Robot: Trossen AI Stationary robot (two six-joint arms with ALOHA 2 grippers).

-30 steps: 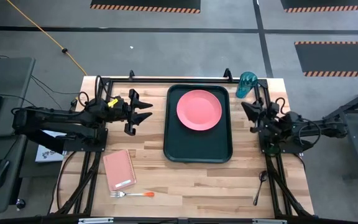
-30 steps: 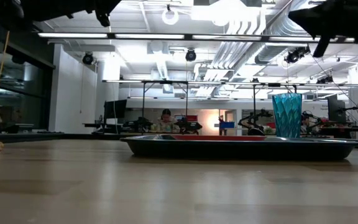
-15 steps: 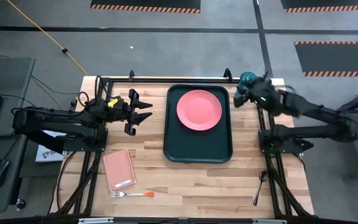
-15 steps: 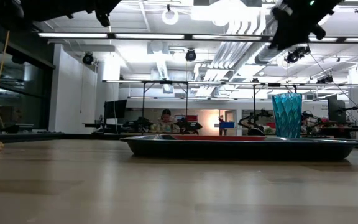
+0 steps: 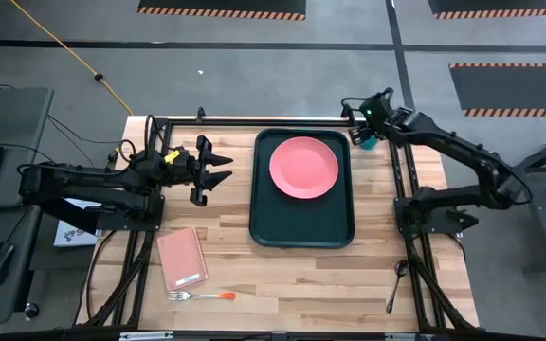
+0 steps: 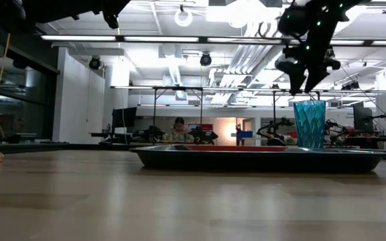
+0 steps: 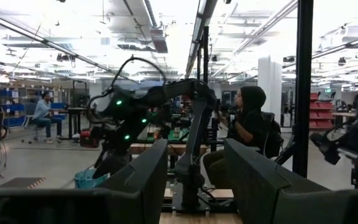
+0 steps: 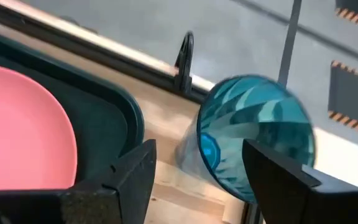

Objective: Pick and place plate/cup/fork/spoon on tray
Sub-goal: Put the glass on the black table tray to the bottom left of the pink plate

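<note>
My right fingers hang spread wide just above the cup, standing on the counter beside the tray. My left fingers wait apart, empty.

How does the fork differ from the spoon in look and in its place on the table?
The fork has an orange handle and silver tines; the spoon is dark all over. The fork lies near the pink notebook, left of the tray; the spoon lies right of the tray. Both rest on the table, outside the tray.
</note>
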